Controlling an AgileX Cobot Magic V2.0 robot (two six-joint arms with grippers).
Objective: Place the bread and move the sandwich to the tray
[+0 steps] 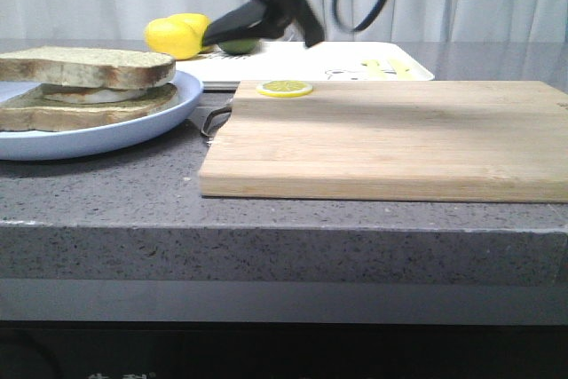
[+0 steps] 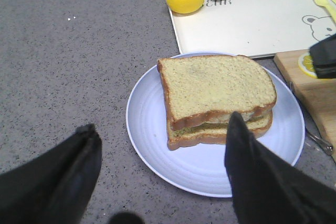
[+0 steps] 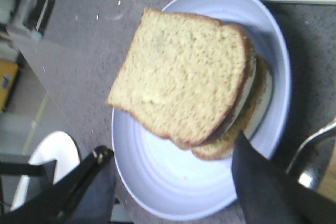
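Both end effectors, left and right, gape empty over the sandwich on its plate near the worktop's left edge. Soft, loosely stacked; grip the plate rim. Tray behind.

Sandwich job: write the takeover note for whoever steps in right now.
Left gripper: open, empty, hovering over the near edge of the round pale blue plate.
Right gripper: open, empty, also above the plate.
Done: the squarish brown-crusted bread slice sits on top of the egg sandwich, closing it.
The plate with the sandwich rests on the grey countertop, beside the wooden cutting board.
Left: move the sandwich onto the flat white rectangular tray, which lies just behind the plate and carries fruit at one end and yellow cutlery at the other.
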